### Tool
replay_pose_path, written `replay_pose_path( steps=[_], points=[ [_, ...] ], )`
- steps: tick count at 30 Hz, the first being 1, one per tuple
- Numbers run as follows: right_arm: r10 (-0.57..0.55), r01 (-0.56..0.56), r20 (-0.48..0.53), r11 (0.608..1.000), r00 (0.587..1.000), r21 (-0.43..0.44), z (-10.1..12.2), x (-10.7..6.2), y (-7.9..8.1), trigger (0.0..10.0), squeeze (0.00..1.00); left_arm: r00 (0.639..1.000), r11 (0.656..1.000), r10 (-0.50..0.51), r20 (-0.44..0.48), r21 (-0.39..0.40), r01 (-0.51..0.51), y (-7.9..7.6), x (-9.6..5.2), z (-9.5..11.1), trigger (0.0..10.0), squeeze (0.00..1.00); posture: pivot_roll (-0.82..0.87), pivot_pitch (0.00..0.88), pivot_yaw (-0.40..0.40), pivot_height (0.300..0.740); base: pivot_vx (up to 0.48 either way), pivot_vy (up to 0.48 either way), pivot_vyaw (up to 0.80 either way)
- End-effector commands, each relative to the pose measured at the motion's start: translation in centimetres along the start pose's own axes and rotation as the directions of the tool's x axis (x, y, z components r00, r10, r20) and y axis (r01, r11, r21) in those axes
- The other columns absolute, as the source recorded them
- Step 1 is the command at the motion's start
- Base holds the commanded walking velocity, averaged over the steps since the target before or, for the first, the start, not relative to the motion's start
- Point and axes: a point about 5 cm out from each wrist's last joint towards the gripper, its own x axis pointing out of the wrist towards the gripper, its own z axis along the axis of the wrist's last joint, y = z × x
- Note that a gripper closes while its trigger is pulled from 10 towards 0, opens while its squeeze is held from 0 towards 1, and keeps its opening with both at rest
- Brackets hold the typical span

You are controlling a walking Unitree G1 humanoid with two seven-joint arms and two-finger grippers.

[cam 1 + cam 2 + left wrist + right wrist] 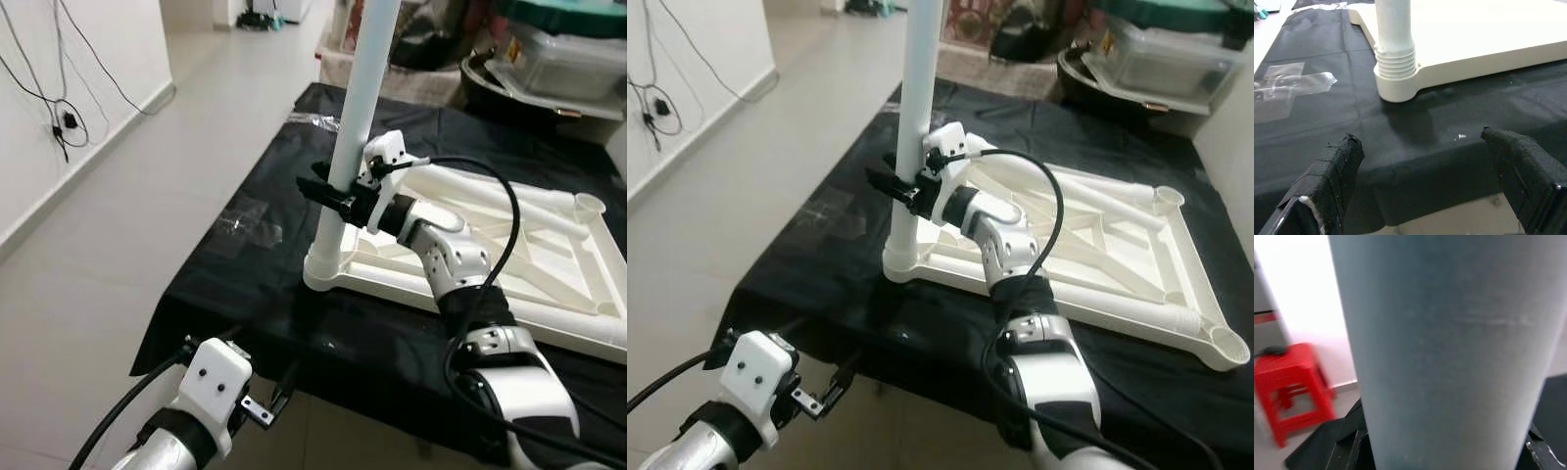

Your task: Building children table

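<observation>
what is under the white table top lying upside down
A black cloth lies under the table top and hangs over the near edge, where the leg stands in its corner socket with the right gripper around it. What the cloth itself rests on is covered.

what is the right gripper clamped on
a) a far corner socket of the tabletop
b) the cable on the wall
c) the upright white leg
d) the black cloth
c: the right gripper is shut around the upright white leg, which stands in the near corner socket of the upside-down tabletop, while the left gripper is open just off the near table edge.
</observation>
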Motion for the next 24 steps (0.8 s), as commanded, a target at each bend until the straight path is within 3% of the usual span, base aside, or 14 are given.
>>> replay_pose_path(
  steps=[1,3,7,9,11,12,17,24],
  points=[
    [0.207,-0.148,-0.173,0.941,0.963,0.304,-8.1,0.7,3.3,10.0,0.0,1.0,1.0,-0.016,-0.014,-0.001,0.016,-0.4,-0.3,0.0,10.0,0.0,0.18,0.24,-0.109,0.74,0.0,0.0,0.0],
    [0.289,-0.23,-0.156,0.921,0.945,0.314,-7.9,0.9,3.7,10.0,0.0,1.0,1.0,-0.014,-0.014,-0.001,0.014,-0.4,-0.4,0.1,10.0,0.0,0.18,0.242,-0.109,0.74,0.0,0.0,0.0],
    [0.325,-0.271,-0.146,0.915,0.934,0.3,-7.6,1.0,3.7,10.0,0.0,1.0,1.0,-0.012,-0.016,0.0,0.012,-0.3,-0.4,0.1,10.0,0.0,0.18,0.242,-0.108,0.74,0.0,0.0,0.0],
    [0.252,-0.203,-0.179,0.946,0.951,0.253,-7.5,1.5,3.2,10.0,0.0,1.0,1.0,-0.01,-0.017,0.0,0.01,-0.3,-0.4,0.1,10.0,0.0,0.18,0.24,-0.108,0.74,0.0,0.0,0.0],
    [0.232,-0.185,-0.187,0.953,0.955,0.241,-7.5,1.6,3.1,10.0,0.0,1.0,1.0,-0.01,-0.017,0.0,0.01,-0.3,-0.4,0.1,10.0,0.0,0.18,0.24,-0.108,0.74,0.0,0.0,0.0],
    [0.158,-0.114,-0.204,0.97,0.966,0.212,-7.5,1.7,2.7,10.0,0.0,1.0,1.0,-0.01,-0.015,0.0,0.01,-0.3,-0.3,0.1,10.0,0.0,0.18,0.24,-0.108,0.74,0.0,0.0,0.0],
    [0.03,0.003,-0.188,0.984,0.982,0.176,-7.4,1.5,1.9,10.0,0.0,1.0,1.0,-0.011,-0.01,0.002,0.011,-0.3,-0.1,0.1,10.0,0.0,0.17,0.226,-0.103,0.74,0.0,0.0,0.0],
    [0.019,0.004,-0.144,0.988,0.989,0.156,-7.0,0.7,2.2,10.0,0.0,1.0,1.0,-0.017,-0.004,0.007,0.017,-0.1,0.3,0.1,10.0,0.0,0.16,0.216,-0.097,0.74,0.0,0.0,0.0]
  ],
)
